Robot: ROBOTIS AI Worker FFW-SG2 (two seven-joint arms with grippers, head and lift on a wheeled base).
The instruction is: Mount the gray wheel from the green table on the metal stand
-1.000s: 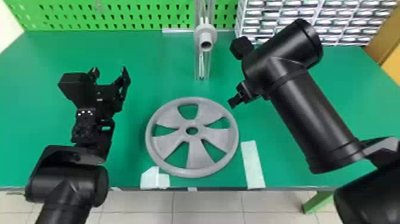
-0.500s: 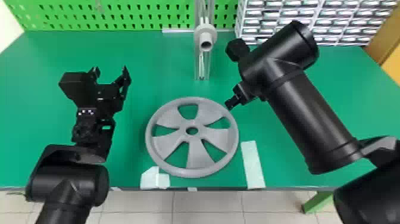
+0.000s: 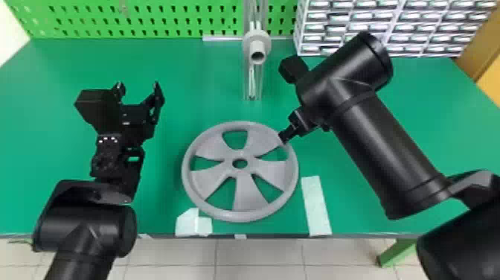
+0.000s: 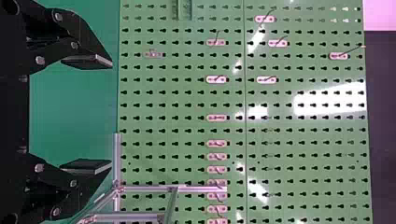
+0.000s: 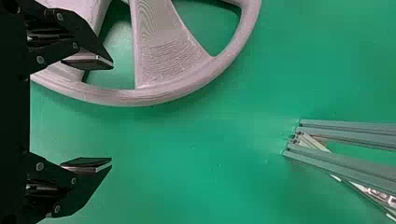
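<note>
For gray 5-spoke wheel (image 3: pixel 248 197): lying flat on green counter (image 3: pixel 178 67) near metal stand (image 3: pixel 246 74), seemingly exposing rim (image 5: pixel 140 97) for gripping. For right tool (image 5: pixel 112 113): spreading 2 fingers near rim, presumably for pinching. For left tool (image 3: pixel 137 84): hovering spread, apart.

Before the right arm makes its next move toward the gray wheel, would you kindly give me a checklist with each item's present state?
1. Wheel lying flat on the table: ok.
2. Right gripper open and beside the wheel's rim: ok.
3. Right gripper's fingers low enough to take the rim: cannot tell.
4. Wheel held by a gripper: not ok, both are open.
5. Stand's peg free of any wheel: ok.
6. Left gripper apart from the wheel: ok.
</note>
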